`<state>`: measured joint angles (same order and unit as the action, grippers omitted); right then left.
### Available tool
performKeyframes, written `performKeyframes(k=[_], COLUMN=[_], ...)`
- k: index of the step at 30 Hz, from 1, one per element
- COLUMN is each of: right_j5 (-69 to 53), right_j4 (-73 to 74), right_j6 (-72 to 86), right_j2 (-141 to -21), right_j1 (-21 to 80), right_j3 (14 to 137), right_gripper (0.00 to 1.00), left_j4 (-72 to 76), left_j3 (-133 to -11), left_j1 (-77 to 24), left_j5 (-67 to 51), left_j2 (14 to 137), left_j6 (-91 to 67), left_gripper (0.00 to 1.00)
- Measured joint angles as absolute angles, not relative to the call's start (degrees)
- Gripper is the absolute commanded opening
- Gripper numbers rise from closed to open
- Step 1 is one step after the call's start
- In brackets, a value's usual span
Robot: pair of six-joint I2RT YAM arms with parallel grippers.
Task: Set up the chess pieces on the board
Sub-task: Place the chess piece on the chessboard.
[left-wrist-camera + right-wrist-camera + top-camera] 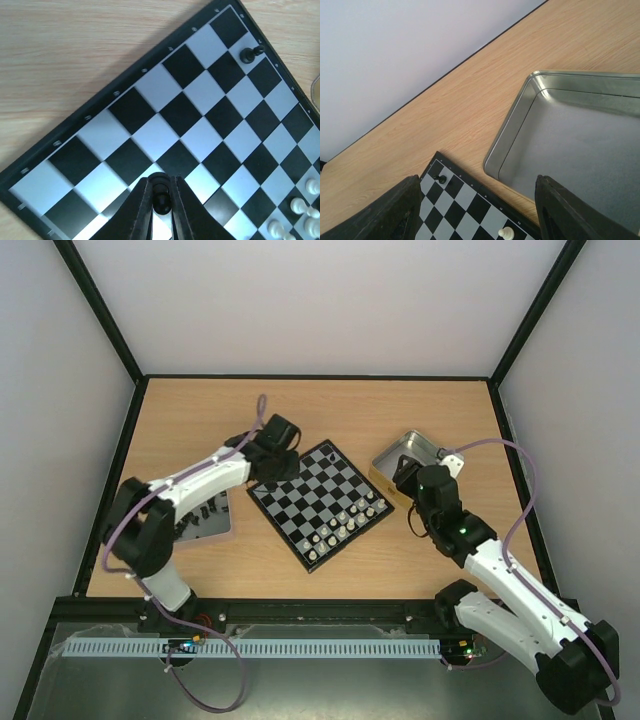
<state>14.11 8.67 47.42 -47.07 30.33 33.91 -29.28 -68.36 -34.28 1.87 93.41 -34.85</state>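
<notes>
- light wooden table [200,420]: black-and-grey checked square chessboard [320,502] sits mid-table
- square silver metal tin [580,145] just right of the board
- my left gripper [161,186] is clamped on a tiny black chessman [160,196] over the board; my right gripper [477,190] is spread wide by the tin
- white chessmen [340,527] stand along the board's near-right edge

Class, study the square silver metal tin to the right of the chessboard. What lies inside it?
Inside the square silver metal tin, only bare grey floor shows, with nothing on it. The dark finger of the right gripper and the picture's edge cover its near and right parts, so those are unknown.
</notes>
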Motion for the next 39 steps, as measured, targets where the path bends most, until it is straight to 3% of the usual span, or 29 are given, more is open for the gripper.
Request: performKeyframes(k=[17, 39], right_j5=[16.97, 17.15], right_j4=[11.35, 11.38], right_j6=[47.11, 46.70], right_j2=[-44.25, -44.25], right_j1=[30.33, 30.33], right_j3=[33.21, 33.04], right_gripper=[0.62, 0.63], left_j4=[-32.67, -34.37], left_j3=[-90.52, -99.72], left_j1=[-40.01, -40.21], left_j5=[4.80, 4.40], left_j2=[116.31, 126.98], left_j6=[-31.31, -27.83], left_gripper=[0.13, 0.14])
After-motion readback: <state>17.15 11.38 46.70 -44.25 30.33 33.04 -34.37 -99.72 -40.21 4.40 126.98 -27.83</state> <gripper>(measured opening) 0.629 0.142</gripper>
